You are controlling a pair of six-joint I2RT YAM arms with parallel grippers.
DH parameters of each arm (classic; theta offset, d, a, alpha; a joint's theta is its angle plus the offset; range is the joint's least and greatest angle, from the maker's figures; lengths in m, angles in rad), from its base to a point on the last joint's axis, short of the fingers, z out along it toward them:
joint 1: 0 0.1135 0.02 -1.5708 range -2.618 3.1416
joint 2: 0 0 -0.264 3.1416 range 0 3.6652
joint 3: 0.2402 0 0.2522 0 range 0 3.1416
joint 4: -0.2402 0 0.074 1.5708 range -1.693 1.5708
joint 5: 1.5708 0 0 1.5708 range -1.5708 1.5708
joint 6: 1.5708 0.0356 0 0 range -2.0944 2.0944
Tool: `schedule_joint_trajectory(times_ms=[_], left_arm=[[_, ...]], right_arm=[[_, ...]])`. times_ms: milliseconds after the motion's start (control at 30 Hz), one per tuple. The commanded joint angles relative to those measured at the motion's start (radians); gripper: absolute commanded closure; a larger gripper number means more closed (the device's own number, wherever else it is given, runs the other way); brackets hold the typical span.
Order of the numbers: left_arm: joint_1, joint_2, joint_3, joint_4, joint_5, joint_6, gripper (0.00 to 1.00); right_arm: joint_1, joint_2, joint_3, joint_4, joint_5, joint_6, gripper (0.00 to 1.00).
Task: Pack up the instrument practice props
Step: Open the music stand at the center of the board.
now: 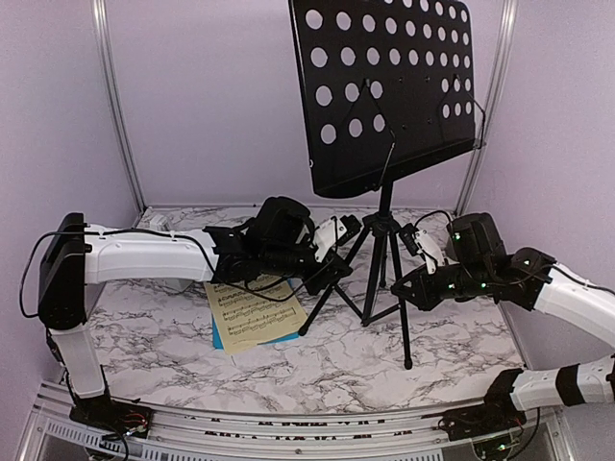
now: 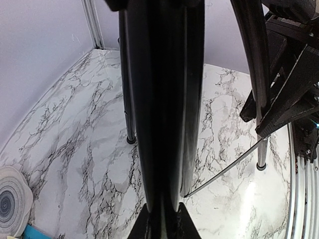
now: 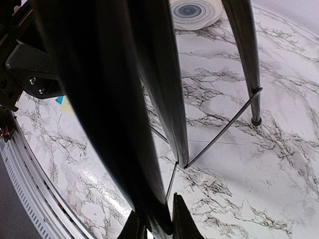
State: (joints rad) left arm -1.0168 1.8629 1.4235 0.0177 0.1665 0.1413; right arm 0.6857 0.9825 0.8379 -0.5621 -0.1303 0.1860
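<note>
Top external view: music stand (image 1: 384, 86) stands upright, centre-right of worktop (image 1: 336, 370); left gripper (image 2: 162, 219) and right gripper (image 3: 153, 221) each pinch one of its tripod legs (image 1: 312, 317). Advised: draw both legs inward evenly, keeping the stand vertical, avoiding toppling

Bottom centre: right gripper (image 3: 158, 224) pinching a black metal music stand leg (image 3: 112, 114), slanting up to the upper left. Upper right: second black leg (image 3: 244, 55) footed on white marble-patterned tabletop (image 3: 259, 194). Mid-frame: thin wire braces (image 3: 219, 134) meeting. Top edge: round grey-swirled disc (image 3: 192, 10).
</note>
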Motion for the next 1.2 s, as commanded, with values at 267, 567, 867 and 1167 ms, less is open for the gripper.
schedule_joint_trajectory(times_ms=[267,567,867,1167], left_arm=[[0.000,0.005,-0.060,-0.315,-0.112,0.121,1.00],[0.004,-0.010,-0.059,-0.369,-0.123,0.162,1.00],[0.004,-0.006,-0.052,-0.420,-0.128,0.197,1.00],[0.001,0.006,-0.074,-0.484,-0.113,0.209,1.00]], right_arm=[[0.021,-0.009,0.020,-0.238,0.214,0.343,1.00],[0.029,-0.064,-0.051,-0.309,0.186,0.468,1.00],[0.044,-0.072,-0.038,-0.395,0.179,0.513,1.00],[0.050,-0.052,-0.025,-0.412,0.203,0.524,1.00]])
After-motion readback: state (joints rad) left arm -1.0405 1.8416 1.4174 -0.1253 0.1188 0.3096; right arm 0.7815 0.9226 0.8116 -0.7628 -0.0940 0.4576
